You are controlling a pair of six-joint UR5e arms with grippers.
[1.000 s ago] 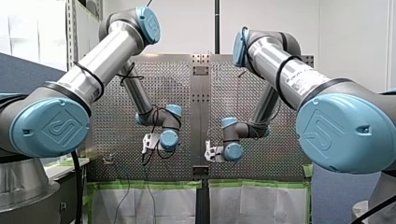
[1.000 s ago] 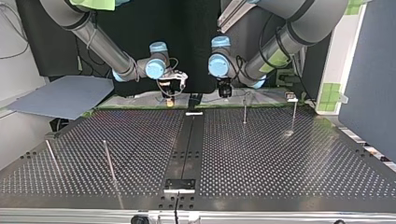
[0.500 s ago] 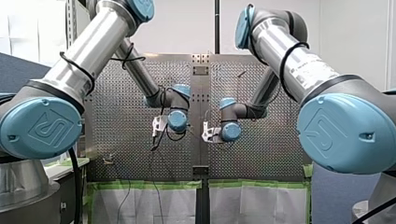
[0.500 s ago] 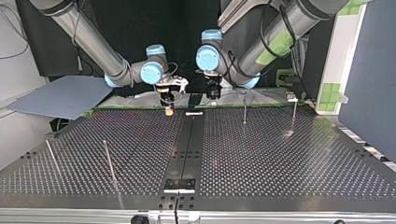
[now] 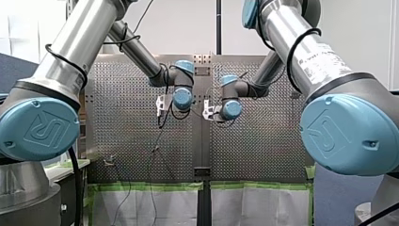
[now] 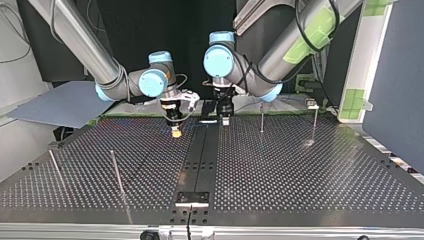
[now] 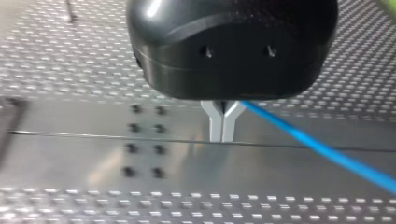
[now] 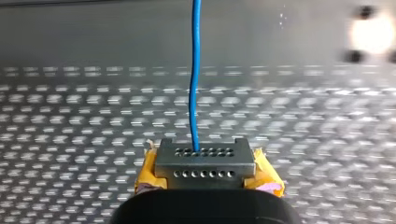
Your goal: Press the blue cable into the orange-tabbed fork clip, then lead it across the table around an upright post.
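Cable (image 8: 194, 70), blue, is pinched by my right fingers (image 8: 205, 168) and passes beside my pressed-together left fingers (image 7: 215, 125).

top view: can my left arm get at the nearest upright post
Probably yes: the post stands beside my left gripper, only bare table between them. The blue cable runs beside it, though.
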